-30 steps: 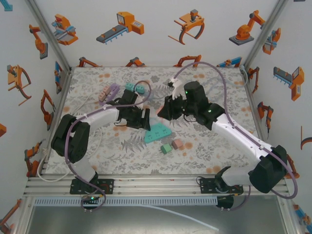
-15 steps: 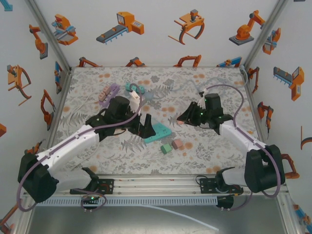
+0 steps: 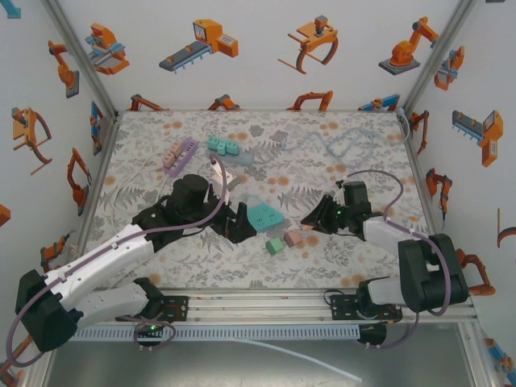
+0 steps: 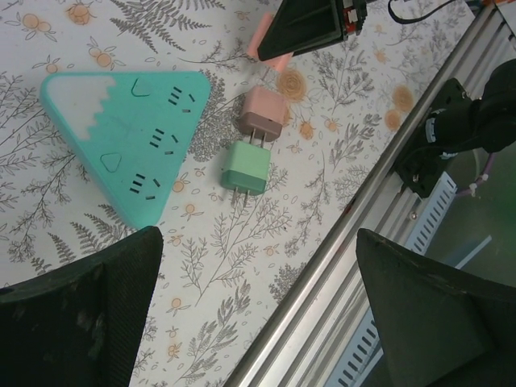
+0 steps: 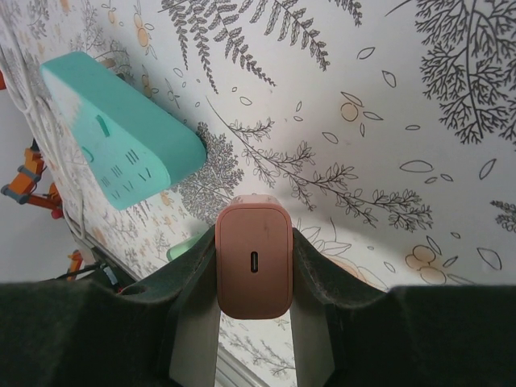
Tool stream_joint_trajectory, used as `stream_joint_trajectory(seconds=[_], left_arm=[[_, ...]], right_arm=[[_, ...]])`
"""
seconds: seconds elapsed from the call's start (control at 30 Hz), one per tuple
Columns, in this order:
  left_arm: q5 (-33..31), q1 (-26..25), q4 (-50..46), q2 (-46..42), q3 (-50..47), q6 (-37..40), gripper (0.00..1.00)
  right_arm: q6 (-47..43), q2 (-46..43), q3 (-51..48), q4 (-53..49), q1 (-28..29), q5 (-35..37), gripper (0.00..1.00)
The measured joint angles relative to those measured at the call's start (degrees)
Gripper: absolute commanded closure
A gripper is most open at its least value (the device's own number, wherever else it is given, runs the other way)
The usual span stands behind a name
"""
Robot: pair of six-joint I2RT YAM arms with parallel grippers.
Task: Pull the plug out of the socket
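Observation:
The teal triangular socket [image 3: 263, 215] [image 4: 121, 141] [image 5: 121, 145] lies flat on the patterned mat, its slots empty. My right gripper [image 3: 307, 223] [image 5: 252, 242] is shut on a salmon-pink plug [image 5: 252, 262] [image 4: 268, 44], holding it just right of the socket and apart from it. My left gripper [image 3: 239, 222] [image 4: 258, 322] stands open just left of the socket, nothing between its fingers [image 4: 81, 314]. Another pink plug [image 3: 293, 238] [image 4: 260, 113] and a green plug [image 3: 275, 244] [image 4: 246, 168] lie loose on the mat, prongs showing.
A purple power strip [image 3: 179, 153] and a teal strip [image 3: 223, 146] lie at the back left. White cables [image 3: 343, 145] trail across the back right. The aluminium front rail [image 4: 379, 201] runs close to the loose plugs.
The right gripper has drawn back toward the near right with the pink plug. The left arm has pulled nearer and let go of the socket, which now lies flat.

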Motion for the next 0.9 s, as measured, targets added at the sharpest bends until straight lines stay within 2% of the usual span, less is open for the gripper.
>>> stream_joint_trajectory(seconds=[0.33,0.63,0.9], left_arm=[[-4.07,-0.04,0.02,-0.42,-0.11,-0.61,0.03],[-8.26,-0.04,-0.07,-1.36,-0.11,-1.25,0.03],[-16.76,-0.02,-3.54,-3.13,0.66,-2.27,0.03]], right_arm=[[-1.64,0.90,-1.55,0.42,0.00,-0.63,0.67],[-3.67,-5.73,-2.73,-6.49,-0.04,3.45,0.47],[-5.38,-14.75,-2.03,-17.11,-0.04,9.49,0.45]])
